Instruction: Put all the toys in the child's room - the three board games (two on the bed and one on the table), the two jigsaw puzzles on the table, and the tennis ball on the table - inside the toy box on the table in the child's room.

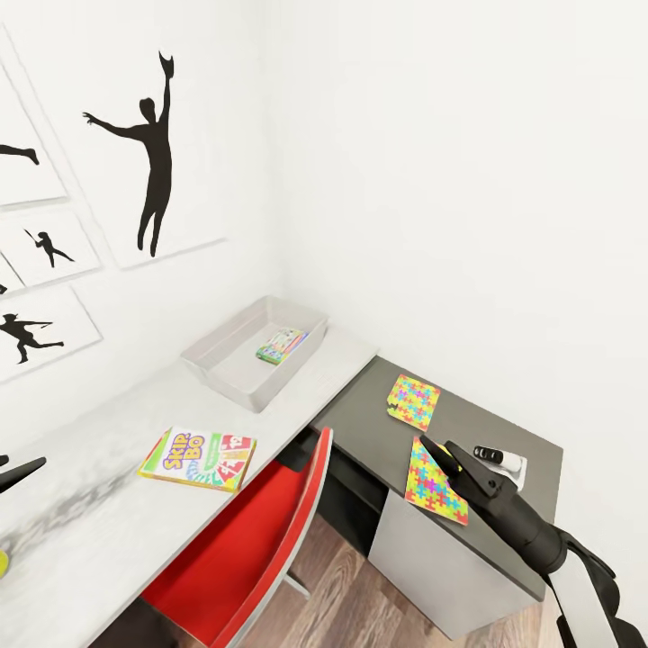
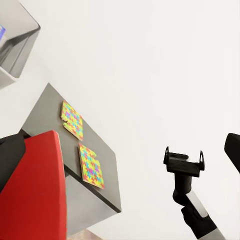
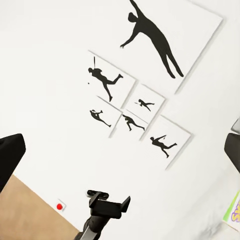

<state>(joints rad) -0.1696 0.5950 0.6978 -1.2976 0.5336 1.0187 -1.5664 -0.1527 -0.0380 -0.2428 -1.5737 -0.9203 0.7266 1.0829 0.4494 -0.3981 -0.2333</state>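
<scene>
The toy box point(image 1: 220, 355) stands on the table point(image 1: 108, 526) by the wall, with a small greenish board game point(image 1: 281, 345) lying inside. The Skip-Bo board game point(image 1: 198, 457) lies flat near the table's front edge. Two jigsaw puzzles point(image 1: 414, 400) point(image 1: 436, 483) rest on the lower dark wing point(image 1: 360, 423); the left wrist view shows them too point(image 2: 72, 120) point(image 2: 91, 166). A sliver of the tennis ball point(image 1: 3, 564) shows at the left edge. My right gripper point(image 1: 450, 454) point(image 2: 184, 159) hovers open well short of the nearer puzzle. My left gripper point(image 1: 22, 470) point(image 3: 109, 200) is open above the table's left end.
A red-and-white swivel chair point(image 1: 252, 549) is tucked under the table between the two arms. Baseball silhouette prints point(image 1: 153, 153) hang on the wall. A red wall button point(image 3: 60, 206) shows beyond.
</scene>
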